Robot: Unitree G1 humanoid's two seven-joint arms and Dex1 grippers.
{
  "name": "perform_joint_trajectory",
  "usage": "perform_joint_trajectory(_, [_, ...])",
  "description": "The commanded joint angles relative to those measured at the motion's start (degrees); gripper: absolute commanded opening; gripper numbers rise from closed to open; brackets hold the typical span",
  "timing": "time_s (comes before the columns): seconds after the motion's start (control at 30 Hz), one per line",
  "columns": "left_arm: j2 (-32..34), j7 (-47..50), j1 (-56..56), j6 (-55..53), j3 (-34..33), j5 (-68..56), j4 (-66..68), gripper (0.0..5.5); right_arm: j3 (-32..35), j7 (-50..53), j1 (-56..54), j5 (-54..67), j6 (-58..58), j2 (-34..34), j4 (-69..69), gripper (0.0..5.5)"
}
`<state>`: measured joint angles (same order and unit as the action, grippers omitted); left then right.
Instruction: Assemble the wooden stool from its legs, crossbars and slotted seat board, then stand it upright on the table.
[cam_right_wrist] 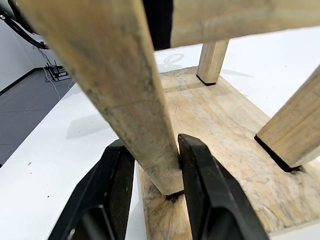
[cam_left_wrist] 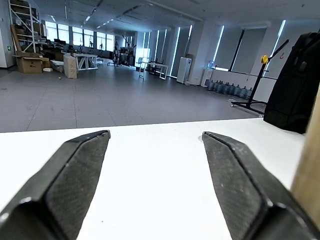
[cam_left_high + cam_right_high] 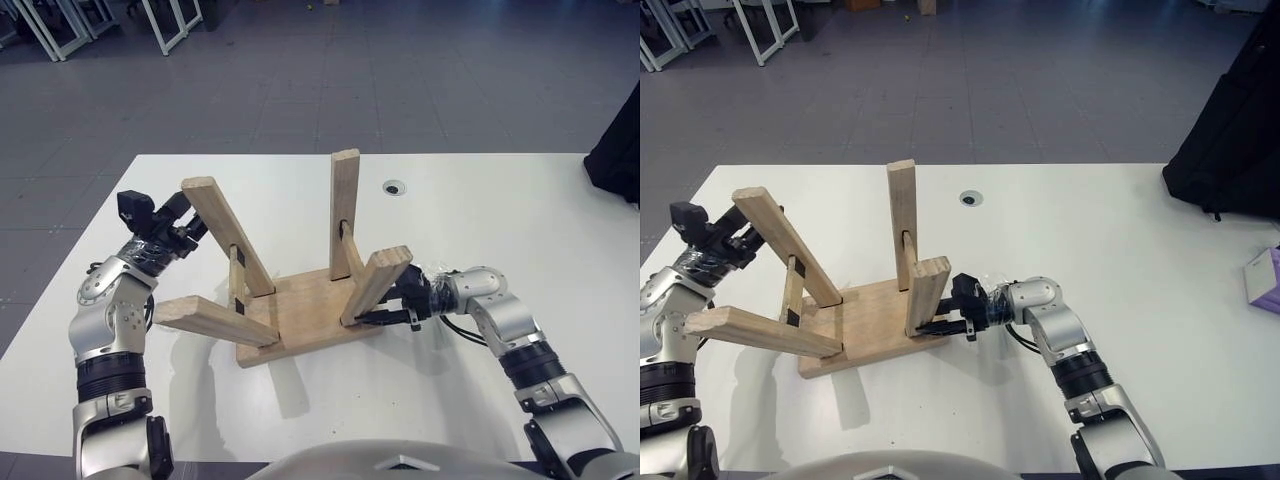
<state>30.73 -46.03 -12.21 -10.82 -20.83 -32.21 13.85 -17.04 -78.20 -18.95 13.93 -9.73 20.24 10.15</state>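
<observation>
The wooden stool lies upside down on the white table, its seat board (image 3: 300, 315) flat and its legs pointing up and outward. My right gripper (image 3: 388, 306) is shut on the near right leg (image 3: 378, 283) close to where it enters the board; in the right wrist view both fingers (image 1: 200, 185) press that leg (image 1: 120, 75). My left gripper (image 3: 190, 228) is open just beside the top of the far left leg (image 3: 228, 235); that leg's edge (image 2: 307, 170) shows past one finger (image 2: 235, 175). Pale crossbars (image 3: 237, 280) join the leg pairs.
A round cable hole (image 3: 395, 187) sits in the table behind the stool. A black bag (image 3: 1230, 140) stands on the table's far right part and a small purple box (image 3: 1265, 280) lies at the far right. Bare tabletop (image 3: 1160, 250) extends right of the stool.
</observation>
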Motion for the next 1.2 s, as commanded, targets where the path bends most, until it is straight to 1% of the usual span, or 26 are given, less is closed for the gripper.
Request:
perform_joint_trajectory(0.03, [2.2,-1.4,0.9,2.4,0.4,3.2,2.3,3.42,2.1,2.1,2.4,2.1,-0.2,1.0,-2.1,1.27])
perform_joint_trajectory(0.17, [3.9,-3.4,3.0,5.0,1.7,6.4,3.1,3.42,5.4,3.0,7.0,5.1,-2.6,4.7,-7.3,1.26])
perform_joint_trajectory(0.27, [4.1,-5.3,5.3,4.1,2.5,6.4,2.2,3.42,7.8,2.7,10.2,7.5,-5.2,8.0,-11.1,1.26])
perform_joint_trajectory(0.3, [4.3,-5.9,6.3,4.0,2.6,6.5,1.8,3.42,8.3,2.6,10.9,8.7,-7.8,9.4,-12.6,1.25])
perform_joint_trajectory(0.4, [4.8,-8.3,9.4,3.1,2.3,4.8,-1.5,3.42,10.9,2.5,12.0,16.1,-22.6,14.6,-17.4,1.23])
perform_joint_trajectory(0.47, [4.2,-8.9,11.0,2.0,2.5,3.4,-5.1,3.42,12.4,4.1,11.5,21.6,-35.1,17.3,-18.4,1.22])
perform_joint_trajectory(0.53, [2.9,-8.0,13.1,0.9,2.6,1.7,-10.1,3.42,11.8,5.1,9.2,25.7,-47.6,20.1,-17.2,1.22])
perform_joint_trajectory(0.63, [1.0,-7.1,16.1,-0.5,3.0,-1.0,-16.5,3.42,11.6,6.9,3.9,29.0,-59.5,21.2,-12.2,1.22])
perform_joint_trajectory(0.77, [0.0,-7.7,18.7,0.3,5.4,-0.3,-20.4,3.42,11.9,11.8,-3.7,28.6,-66.6,18.7,-3.6,1.22])
perform_joint_trajectory(0.9, [-0.6,-7.9,17.8,-0.4,7.5,-0.9,-22.4,3.42,10.9,11.9,-8.1,29.7,-70.5,18.5,2.9,1.2])
perform_joint_trajectory(1.07, [-0.7,-8.8,17.0,-1.0,8.0,-2.3,-21.6,3.42,8.4,7.2,-8.8,32.7,-73.1,20.2,6.4,1.18])
perform_joint_trajectory(1.2, [-0.3,-10.0,15.7,-1.8,7.9,-3.8,-20.7,3.42,3.9,2.4,-6.7,34.0,-73.7,23.0,5.6,1.06])
